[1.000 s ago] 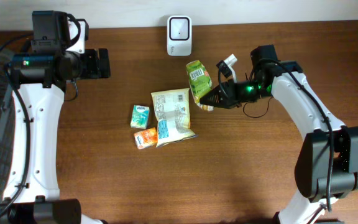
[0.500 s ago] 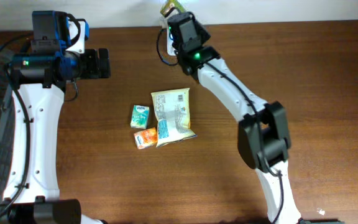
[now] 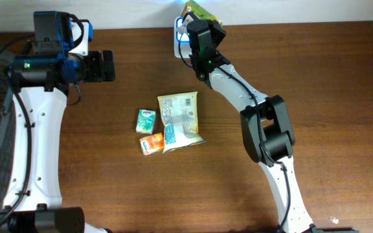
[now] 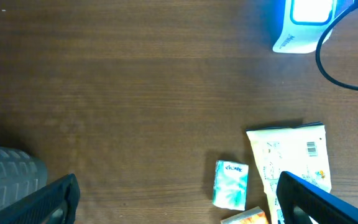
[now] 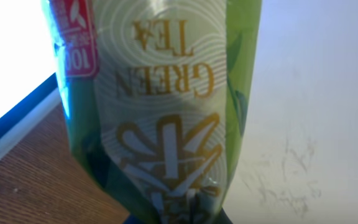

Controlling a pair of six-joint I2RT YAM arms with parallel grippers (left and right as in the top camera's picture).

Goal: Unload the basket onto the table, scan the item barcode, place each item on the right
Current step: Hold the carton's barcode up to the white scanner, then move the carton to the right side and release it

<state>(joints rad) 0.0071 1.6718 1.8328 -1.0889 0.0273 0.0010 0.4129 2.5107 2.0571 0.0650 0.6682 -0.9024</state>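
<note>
**Green tea packet held up at the scanner**

My right gripper [image 3: 197, 17] is clamped tight on the green tea packet [image 3: 196, 8]. I am holding it aloft at the far edge of the table [image 3: 316, 84], and from overhead it sits just past the far end of the white scanner [image 4: 297, 28]. My right arm hides part of the scanner in the overhead view. My left wrist camera shows it glowing blue.

In my right wrist view the packet fills the frame, its gold "GREEN TEA" lettering reading upside down (the barcode is not visible from this side). A pale wall [image 5: 303, 93] stands behind it and a wedge of brown wood shows at lower left.

My left gripper [image 3: 111, 65] hangs over the left side of the table with its jaws spread wide and nothing between them, well apart from everything else.

Three other items lie together mid-table. A cream pouch [image 3: 180, 120] lies flat with a small barcode near its upper corner. A teal pack [image 3: 146, 120] sits just to its left. An orange pack [image 3: 151, 143] lies below the teal one, touching the pouch.
</note>
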